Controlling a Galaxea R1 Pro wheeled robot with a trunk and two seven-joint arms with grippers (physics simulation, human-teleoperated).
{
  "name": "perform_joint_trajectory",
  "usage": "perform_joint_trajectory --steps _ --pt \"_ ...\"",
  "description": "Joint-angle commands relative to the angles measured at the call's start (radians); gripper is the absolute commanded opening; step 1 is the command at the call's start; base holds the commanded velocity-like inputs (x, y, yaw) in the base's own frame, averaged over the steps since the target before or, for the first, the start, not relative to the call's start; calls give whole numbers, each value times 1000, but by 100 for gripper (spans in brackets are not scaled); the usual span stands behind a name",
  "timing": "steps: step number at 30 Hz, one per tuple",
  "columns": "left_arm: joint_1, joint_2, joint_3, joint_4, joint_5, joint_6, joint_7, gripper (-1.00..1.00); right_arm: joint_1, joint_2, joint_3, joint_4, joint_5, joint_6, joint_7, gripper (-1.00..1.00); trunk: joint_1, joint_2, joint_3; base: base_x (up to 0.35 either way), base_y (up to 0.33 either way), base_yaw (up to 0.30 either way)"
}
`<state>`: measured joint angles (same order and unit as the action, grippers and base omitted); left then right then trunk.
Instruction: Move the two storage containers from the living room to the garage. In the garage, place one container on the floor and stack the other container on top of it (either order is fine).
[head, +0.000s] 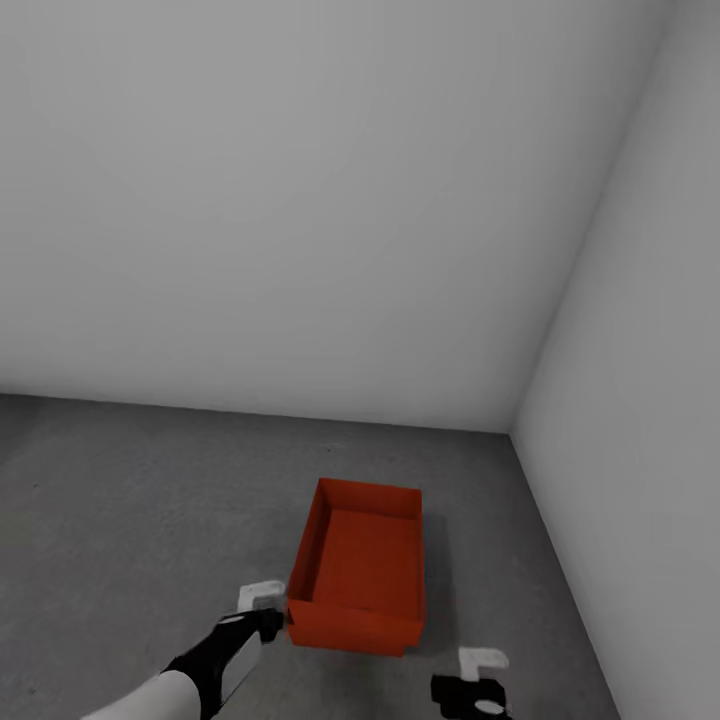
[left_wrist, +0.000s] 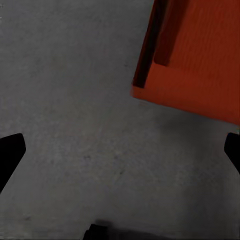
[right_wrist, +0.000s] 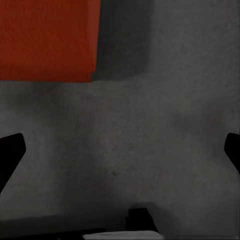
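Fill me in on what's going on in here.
An orange-red bin sits open side up on the dark grey floor near the corner of a bare grey room. The robot faces it. Its left end effector and right end effector are both open and empty, one near each front corner of the bin.
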<state>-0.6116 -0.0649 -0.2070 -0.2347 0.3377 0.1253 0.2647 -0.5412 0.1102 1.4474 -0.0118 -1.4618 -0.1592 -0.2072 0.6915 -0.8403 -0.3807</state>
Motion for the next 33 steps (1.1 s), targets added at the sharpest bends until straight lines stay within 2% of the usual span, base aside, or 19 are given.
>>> perform_joint_trajectory --steps 1,4,9,13,20,29,33 --pt "-1 1 -9 41 28 -19 5 100 6 0 9 -1 -9 5 -4 100 0 -1 -1 0 0 0" --pt "-1 1 -9 135 64 -66 0 100 27 0 8 -2 -8 22 -2 100 0 -1 -1 0 0 0" --pt "6 -1 -9 214 85 -90 -13 100 79 0 9 -2 -8 29 -1 100 0 -1 -1 0 0 0" --pt "25 -2 -9 226 87 -93 -18 100 114 0 10 -2 -7 29 1 100 0 -1 -1 0 0 0" --pt "121 -1 -9 230 88 -96 -21 100 176 0 9 -2 -8 22 2 100 0 -1 -1 0 0 0" --pt "211 4 -9 230 91 -96 -21 100 199 -5 8 -1 -7 51 2 100 0 -1 -1 0 0 0" --pt "231 5 -9 231 95 -95 -20 100 221 -9 8 -1 -6 79 2 100 0 -1 -1 0 0 0"
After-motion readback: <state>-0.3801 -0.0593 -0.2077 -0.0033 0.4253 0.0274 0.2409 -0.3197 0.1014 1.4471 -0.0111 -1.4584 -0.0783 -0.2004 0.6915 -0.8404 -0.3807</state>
